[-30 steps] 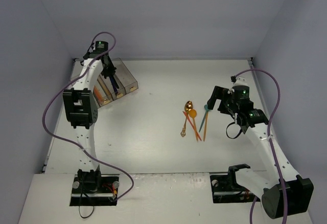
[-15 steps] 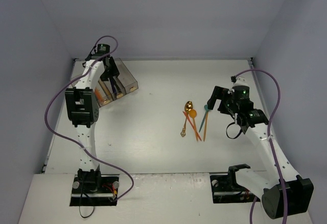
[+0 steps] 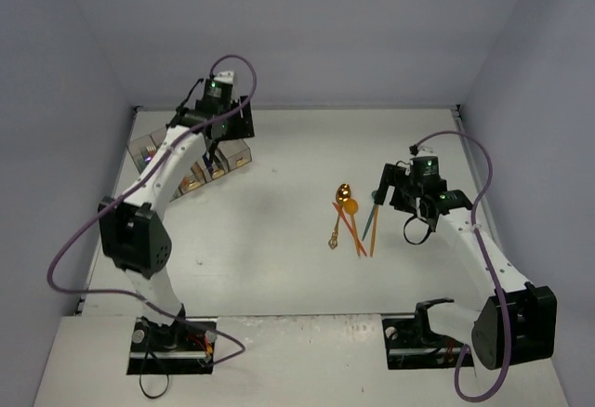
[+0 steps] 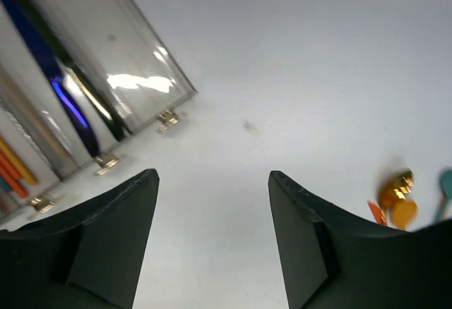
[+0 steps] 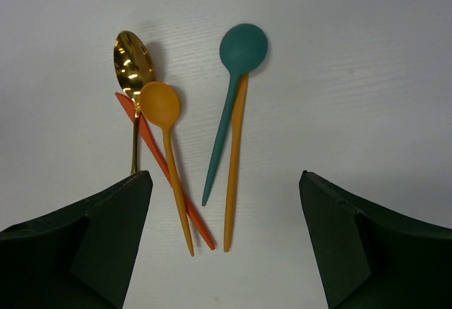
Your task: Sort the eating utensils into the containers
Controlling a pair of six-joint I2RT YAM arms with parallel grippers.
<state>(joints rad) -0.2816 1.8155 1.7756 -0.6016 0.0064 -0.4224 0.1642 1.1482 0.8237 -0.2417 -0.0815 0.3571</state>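
Several eating utensils lie loose mid-table: a gold spoon (image 5: 133,62), an orange spoon (image 5: 161,104), a red-orange knife (image 5: 164,175), a teal spoon (image 5: 241,48) and a long orange handle (image 5: 234,161), seen together as a small cluster (image 3: 350,218). My right gripper (image 5: 224,176) hovers over their handle ends, open, holding nothing. The containers (image 4: 106,62) stand at the back left (image 3: 239,157); one bin holds a dark blue utensil (image 4: 53,76), another holds orange ones (image 4: 10,171). My left gripper (image 4: 212,175) is open and empty, just right of the bins' labelled ends (image 3: 216,154).
Pale walls close the table at the back and on both sides. Both arms trail purple cables (image 3: 70,240). The gold and orange spoons (image 4: 395,197) show at the right edge of the left wrist view.
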